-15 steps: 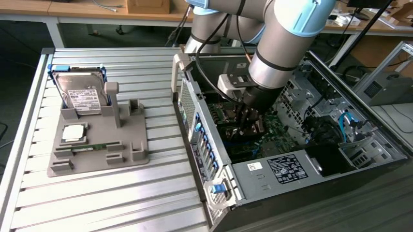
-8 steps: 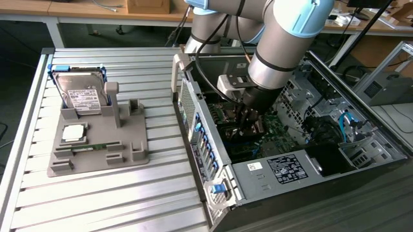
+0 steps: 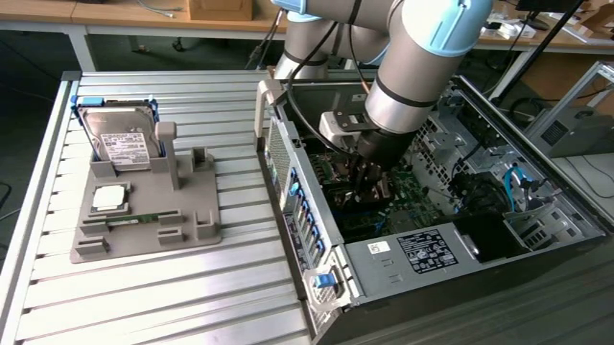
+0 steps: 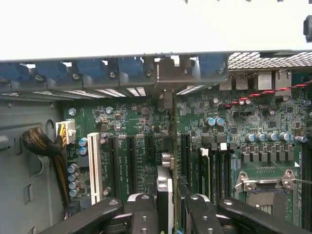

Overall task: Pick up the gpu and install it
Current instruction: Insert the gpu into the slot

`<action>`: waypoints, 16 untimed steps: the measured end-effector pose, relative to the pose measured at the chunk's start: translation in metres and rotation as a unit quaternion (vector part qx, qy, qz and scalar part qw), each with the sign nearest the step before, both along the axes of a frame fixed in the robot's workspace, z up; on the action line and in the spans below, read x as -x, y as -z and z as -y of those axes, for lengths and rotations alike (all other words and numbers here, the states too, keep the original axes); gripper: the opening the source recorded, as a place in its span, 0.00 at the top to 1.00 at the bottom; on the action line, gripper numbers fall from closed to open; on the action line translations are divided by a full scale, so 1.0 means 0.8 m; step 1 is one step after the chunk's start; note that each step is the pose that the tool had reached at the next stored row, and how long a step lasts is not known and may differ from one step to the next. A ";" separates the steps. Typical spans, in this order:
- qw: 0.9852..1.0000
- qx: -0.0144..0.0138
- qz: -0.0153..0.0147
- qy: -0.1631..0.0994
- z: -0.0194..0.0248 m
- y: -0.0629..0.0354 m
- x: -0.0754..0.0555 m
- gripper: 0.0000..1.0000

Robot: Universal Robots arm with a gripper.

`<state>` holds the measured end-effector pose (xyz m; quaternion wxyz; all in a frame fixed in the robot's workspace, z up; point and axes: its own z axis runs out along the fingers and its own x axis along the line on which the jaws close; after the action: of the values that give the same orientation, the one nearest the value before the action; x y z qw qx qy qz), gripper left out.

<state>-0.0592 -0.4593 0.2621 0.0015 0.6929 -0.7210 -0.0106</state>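
We count one arm (image 3: 422, 50) with one gripper (image 3: 369, 188), one gpu (image 4: 168, 161), and one open computer case (image 3: 403, 251). On the worktop's one grey holder (image 3: 192, 208) we count one hard drive (image 3: 120, 140), one memory stick (image 3: 144, 217) and one square chip (image 3: 108, 198).

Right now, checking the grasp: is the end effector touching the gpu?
Touching. The wrist view shows the end effector fingers pressed against both faces of the gpu, edge-on above the motherboard.
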 end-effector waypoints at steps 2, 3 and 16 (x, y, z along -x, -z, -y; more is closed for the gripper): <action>1.000 0.000 0.000 0.000 0.0000 0.000 0.000 0.73; 1.000 0.000 0.000 0.000 0.0000 0.000 0.000 0.73; 1.000 0.000 0.000 -0.004 0.0000 -0.003 0.000 0.73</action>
<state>-0.0592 -0.4593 0.2649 0.0015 0.6954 -0.7185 -0.0106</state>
